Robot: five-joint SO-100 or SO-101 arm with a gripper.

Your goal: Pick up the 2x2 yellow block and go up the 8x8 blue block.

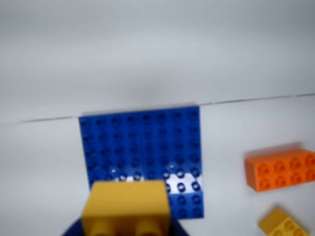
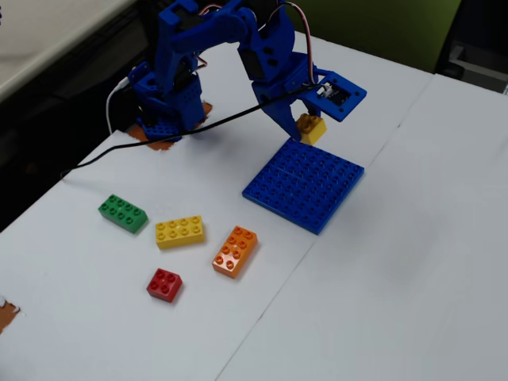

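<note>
in the fixed view the blue arm (image 2: pixel 214 48) reaches from its base near the far left edge of the white bench (image 2: pixel 381 270) toward the middle, and its claw (image 2: pixel 305 127) is clamped on the 2x2 yellow block (image 2: pixel 310 128), holding it in the air just above the far edge of the 8x8 blue block (image 2: pixel 305 185); whether the block touches the plate's studs there cannot be told. the blue plate lies flat near the middle of the bench, beside the seam that runs across the surface. in the wrist view the yellow block (image 1: pixel 126 206) fills the bottom centre of the frame with its studs toward the camera, and the blue plate (image 1: pixel 142 152) spreads behind it, part of its near edge covered by the block. toward the bench's near left part in the fixed view lie four loose bricks, well apart from the plate: a green brick (image 2: pixel 123 213) nearest the left edge, a longer yellow brick (image 2: pixel 180 232) just beside it, an orange brick (image 2: pixel 235 251) closer to the plate, and a small red brick (image 2: pixel 164 284) nearest the front. the wrist view shows the orange brick (image 1: pixel 281 169) at its right edge and the corner of a yellow brick (image 1: pixel 284 223) in its lower right corner.
</note>
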